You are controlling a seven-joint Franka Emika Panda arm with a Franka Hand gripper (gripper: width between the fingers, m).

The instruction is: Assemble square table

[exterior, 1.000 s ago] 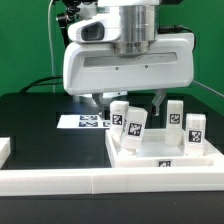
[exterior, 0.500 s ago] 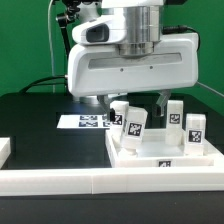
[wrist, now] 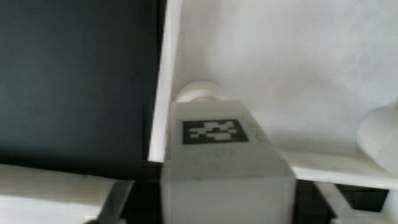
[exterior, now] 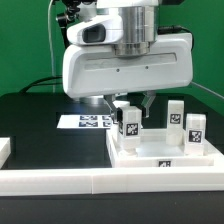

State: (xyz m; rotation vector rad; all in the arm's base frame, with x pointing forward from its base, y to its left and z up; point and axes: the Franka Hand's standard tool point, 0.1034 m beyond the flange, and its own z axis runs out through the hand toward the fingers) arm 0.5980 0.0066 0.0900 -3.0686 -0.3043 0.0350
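The white square tabletop [exterior: 150, 157] lies rim-up at the exterior view's right, a tag on its front rim. Several short white tagged legs stand in it. My gripper [exterior: 130, 108] hangs straight above the leftmost front leg [exterior: 129, 123], its dark fingers [exterior: 147, 105] down on either side of that leg. Seen from the wrist, the leg [wrist: 217, 140] fills the gap of the gripper [wrist: 224, 205], and the dark fingers [wrist: 128, 203] press against both its sides. Two more legs [exterior: 175, 113] [exterior: 195, 130] stand to the right. The leg rests on the tabletop [wrist: 329, 90].
The marker board [exterior: 84, 122] lies flat on the black table behind the tabletop's left edge. A long white border wall [exterior: 60, 181] runs along the front. A white block end [exterior: 4, 150] shows at the far left. Green backdrop behind.
The fingers stood wide apart on either side of the legs; now they have come together on the front left leg. The arm has not shifted.
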